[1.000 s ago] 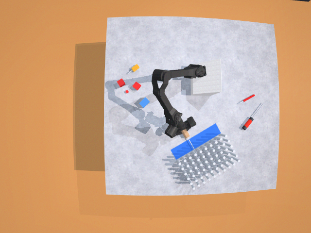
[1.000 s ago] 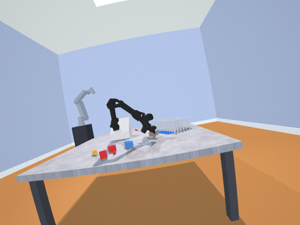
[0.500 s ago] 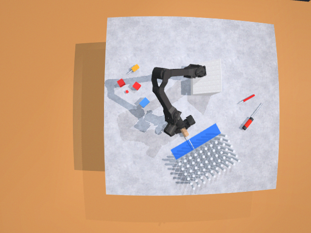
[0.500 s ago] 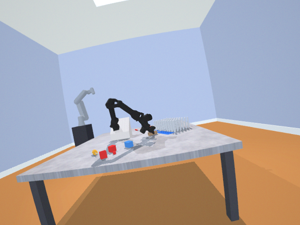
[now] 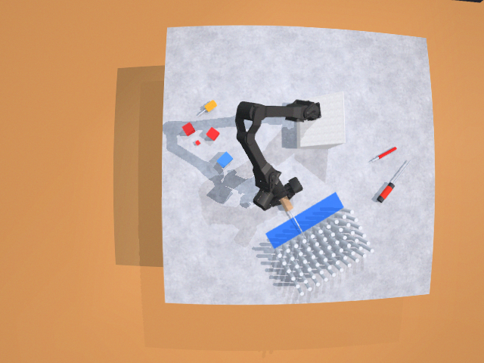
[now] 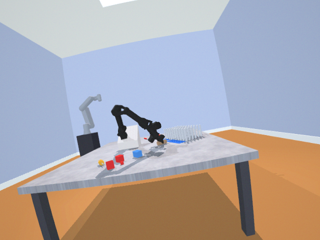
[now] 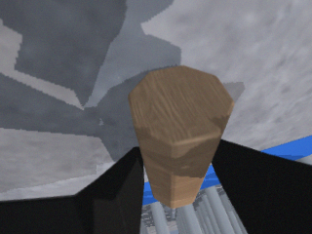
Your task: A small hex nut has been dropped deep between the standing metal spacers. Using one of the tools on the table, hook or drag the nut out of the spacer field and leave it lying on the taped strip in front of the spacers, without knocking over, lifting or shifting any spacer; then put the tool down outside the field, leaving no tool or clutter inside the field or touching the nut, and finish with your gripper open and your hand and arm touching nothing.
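Hidden / too small to tell:
Nut not discernible among spacers [image 5: 320,231] [image 6: 180,133] [image 7: 216,210]; tool's tip [image 5: 302,234] lost at spacer edge; jaws [image 5: 282,198] [image 6: 162,142] cut off, wrist pic.

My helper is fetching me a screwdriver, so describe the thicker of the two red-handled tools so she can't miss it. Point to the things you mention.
Find the long blue strip [image 5: 283,235] in front of the standing metal posts [image 5: 320,231]. In the top view, two red-handled tools lie to its right; take the screwdriver [image 5: 386,191] nearer the posts. Unlike its slimmer neighbour [image 5: 386,153], its red grip has black ends.
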